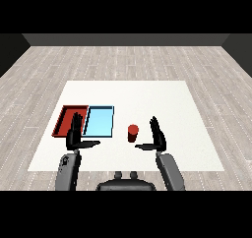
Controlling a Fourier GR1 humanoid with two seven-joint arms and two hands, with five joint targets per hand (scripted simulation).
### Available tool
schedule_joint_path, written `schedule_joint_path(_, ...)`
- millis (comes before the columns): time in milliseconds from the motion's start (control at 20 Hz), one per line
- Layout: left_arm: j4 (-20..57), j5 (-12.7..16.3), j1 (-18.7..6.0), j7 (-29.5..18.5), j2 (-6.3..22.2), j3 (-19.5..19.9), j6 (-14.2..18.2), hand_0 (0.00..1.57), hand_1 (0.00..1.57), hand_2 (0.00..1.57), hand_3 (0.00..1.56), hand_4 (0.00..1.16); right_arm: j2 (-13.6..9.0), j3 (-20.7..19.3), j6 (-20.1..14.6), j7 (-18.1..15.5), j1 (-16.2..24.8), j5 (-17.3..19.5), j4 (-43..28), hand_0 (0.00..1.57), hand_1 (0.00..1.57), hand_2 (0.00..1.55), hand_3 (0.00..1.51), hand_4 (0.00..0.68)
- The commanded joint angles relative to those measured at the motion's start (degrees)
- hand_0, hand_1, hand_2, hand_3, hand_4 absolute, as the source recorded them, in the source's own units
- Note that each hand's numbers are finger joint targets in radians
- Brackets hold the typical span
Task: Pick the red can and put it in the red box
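Observation:
A small red can (133,133) stands upright on the white table (162,99), just right of the trays. My right hand (157,136) is a little to the can's right, open, fingers straight up and thumb pointing left toward the can without touching it. The red tray (66,115) lies at the table's left, with the light blue tray (100,121) against its right side. My left hand (75,133) is open in front of the red tray, hiding part of that tray's near right corner.
Both grey forearms come in from the bottom edge, either side of the middle. The table's near edge runs under the forearms. A grey wooden floor surrounds the table.

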Motion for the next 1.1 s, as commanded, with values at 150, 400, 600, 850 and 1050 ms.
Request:
schedule_joint_path(150,-0.29,-0.63,0.08,0.07,-1.51,-1.62,0.83,0.0,0.0,0.0,0.0,0.0,0.11,4.59,-5.46,1.08,-3.42,-4.67,3.3,0.0,0.0,0.0,0.0,0.0)
schedule_joint_path(400,-1.13,1.43,1.39,-0.66,0.23,0.22,-1.31,0.0,0.0,0.0,0.0,0.0,0.11,3.48,-4.74,-3.84,-6.01,-7.68,9.56,0.0,0.0,0.0,0.0,0.0)
schedule_joint_path(600,0.83,2.08,-0.26,0.11,-0.36,0.35,-1.05,0.0,0.0,0.0,0.0,0.0,0.11,6.48,-5.13,-10.9,-9.23,-11.62,18.81,0.0,0.0,0.0,0.0,0.0)
schedule_joint_path(850,-6.33,0.8,3.86,2.13,-0.29,-0.66,0.17,0.0,0.0,0.0,0.0,0.0,0.11,9.68,-7.18,-10.0,-6.18,-13.01,14.02,0.0,0.0,0.0,0.0,0.0)
schedule_joint_path(1050,2.78,0.91,0.34,-3.52,0.11,0.85,-1.41,0.0,0.0,0.0,0.0,0.0,0.1,7.37,-5.13,-9.84,-8.8,-13.71,18.28,0.0,0.0,0.0,0.0,0.0)
